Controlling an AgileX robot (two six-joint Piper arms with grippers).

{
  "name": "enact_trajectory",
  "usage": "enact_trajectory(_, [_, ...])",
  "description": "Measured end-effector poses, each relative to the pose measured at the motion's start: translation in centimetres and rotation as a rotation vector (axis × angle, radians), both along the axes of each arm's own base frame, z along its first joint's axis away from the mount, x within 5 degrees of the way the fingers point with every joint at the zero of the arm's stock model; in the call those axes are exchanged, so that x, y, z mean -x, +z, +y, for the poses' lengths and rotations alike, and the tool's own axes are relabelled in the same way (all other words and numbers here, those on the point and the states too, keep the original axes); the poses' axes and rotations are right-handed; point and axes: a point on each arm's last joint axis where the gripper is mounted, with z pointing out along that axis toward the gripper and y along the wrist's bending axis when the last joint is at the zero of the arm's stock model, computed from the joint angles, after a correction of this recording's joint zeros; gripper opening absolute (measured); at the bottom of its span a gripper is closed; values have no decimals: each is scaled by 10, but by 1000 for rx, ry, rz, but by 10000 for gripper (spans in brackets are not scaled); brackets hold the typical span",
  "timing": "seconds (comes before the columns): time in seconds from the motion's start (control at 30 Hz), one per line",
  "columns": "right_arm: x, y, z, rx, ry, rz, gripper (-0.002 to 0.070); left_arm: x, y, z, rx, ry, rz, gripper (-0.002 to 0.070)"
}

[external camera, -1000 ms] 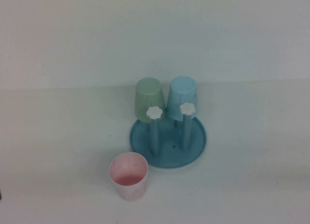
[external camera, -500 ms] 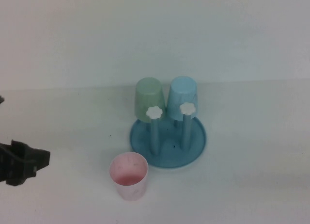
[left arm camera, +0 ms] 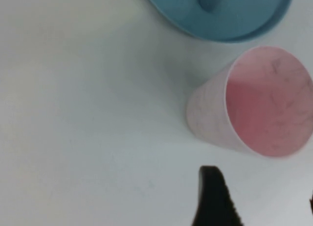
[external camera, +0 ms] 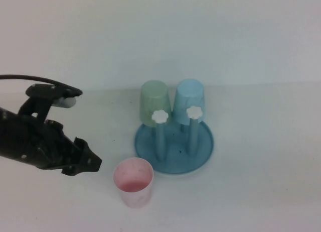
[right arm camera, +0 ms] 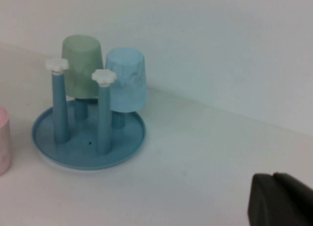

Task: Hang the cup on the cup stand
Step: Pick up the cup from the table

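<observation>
**Now the left arm reaches for the pink cup**

Biggest is the white table (external camera: 261,192). On it sits the cup stand (external camera: 200,151), with a green cup (external camera: 153,102) and a blue cup (external camera: 189,100) upside down on the back pegs. Two front pegs are free. The cup (external camera: 133,182) stands mouth up, just beside the dish. The left gripper (external camera: 83,161) hovers near it; its claw is open. It should grab the cup's side gently. The right gripper (right arm camera: 281,201) waits far off.
</observation>
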Motion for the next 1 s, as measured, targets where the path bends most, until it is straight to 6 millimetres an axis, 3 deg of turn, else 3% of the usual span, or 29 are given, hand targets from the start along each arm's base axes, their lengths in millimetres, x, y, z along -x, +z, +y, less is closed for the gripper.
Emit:
enact_trajectory(0.43, [1, -1, 1, 5, 17, 5, -1, -28, -29, -51, -146, -46, 25, 396])
enact_trajectory(0.7, [1, 0, 1, 1, 17, 5, -1, -44, -60, -60, -176, -61, 113, 386])
enact_trajectory(0.83, [1, -1, 1, 1, 18, 6, -1, -47, -74, -61, -190, -64, 151, 274])
enact_trajectory(0.9, [1, -1, 2, 1, 22, 9, -1, -46, -75, -61, -192, -69, 165, 167])
enact_trajectory(0.97, [1, -1, 2, 1, 25, 11, -1, -46, -75, -61, -193, -73, 171, 14])
enact_trajectory(1.0, [1, -1, 2, 1, 26, 12, -1, -46, -73, -61, -193, -82, 166, 5])
